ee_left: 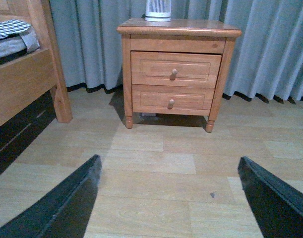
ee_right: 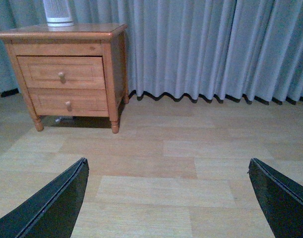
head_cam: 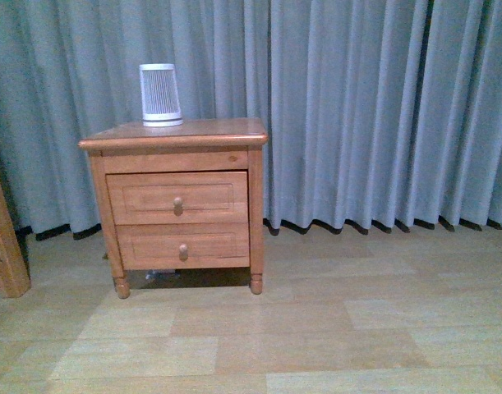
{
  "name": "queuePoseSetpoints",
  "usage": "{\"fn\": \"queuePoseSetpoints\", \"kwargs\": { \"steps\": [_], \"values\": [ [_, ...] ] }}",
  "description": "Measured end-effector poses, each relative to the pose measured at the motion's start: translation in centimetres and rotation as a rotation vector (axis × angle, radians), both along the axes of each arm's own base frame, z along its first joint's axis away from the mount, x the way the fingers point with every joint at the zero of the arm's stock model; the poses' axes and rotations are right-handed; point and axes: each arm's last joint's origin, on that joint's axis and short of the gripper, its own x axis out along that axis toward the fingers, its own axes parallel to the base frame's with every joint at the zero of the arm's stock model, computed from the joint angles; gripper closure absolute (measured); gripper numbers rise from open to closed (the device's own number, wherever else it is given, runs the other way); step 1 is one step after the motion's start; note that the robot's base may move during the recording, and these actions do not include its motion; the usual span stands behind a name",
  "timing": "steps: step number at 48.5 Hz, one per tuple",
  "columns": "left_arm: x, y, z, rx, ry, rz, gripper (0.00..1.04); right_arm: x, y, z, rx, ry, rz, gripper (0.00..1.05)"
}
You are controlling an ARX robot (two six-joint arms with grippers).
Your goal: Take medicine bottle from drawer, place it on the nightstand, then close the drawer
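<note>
Grey curtain [head_cam: 357, 107] behind nightstand [head_cam: 209, 129], drawer [head_cam: 144, 197] closed, ribbed device [head_cam: 160, 94] atop.

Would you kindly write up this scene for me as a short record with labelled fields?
nightstand: upright on the wooden floor, in front of the grey curtain
drawer: upper one, appears shut, round knob facing the robot
lower drawer: appears shut
medicine bottle: not visible in any view
on top: white ribbed device, towards the left side
left end effector: open, holding nothing, away from the nightstand
right end effector: open, holding nothing
task stage: drawer not yet opened
</note>
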Motion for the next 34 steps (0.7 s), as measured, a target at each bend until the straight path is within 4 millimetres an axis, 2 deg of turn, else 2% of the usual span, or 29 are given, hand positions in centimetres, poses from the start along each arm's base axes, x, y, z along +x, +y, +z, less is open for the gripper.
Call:
{"fn": "queuePoseSetpoints", "kwargs": {
  "steps": [3, 34],
  "values": [
    [0.0, 0.0, 0.0, 0.001, 0.0, 0.0, 0.05, 0.0, 0.0, 0.0, 0.0, 0.0, 0.0, 0.07],
    [0.0, 0.0, 0.0, 0.002, 0.0, 0.0, 0.07, 0.0, 0.0, 0.0, 0.0, 0.0, 0.0, 0.07]
  ]
}}
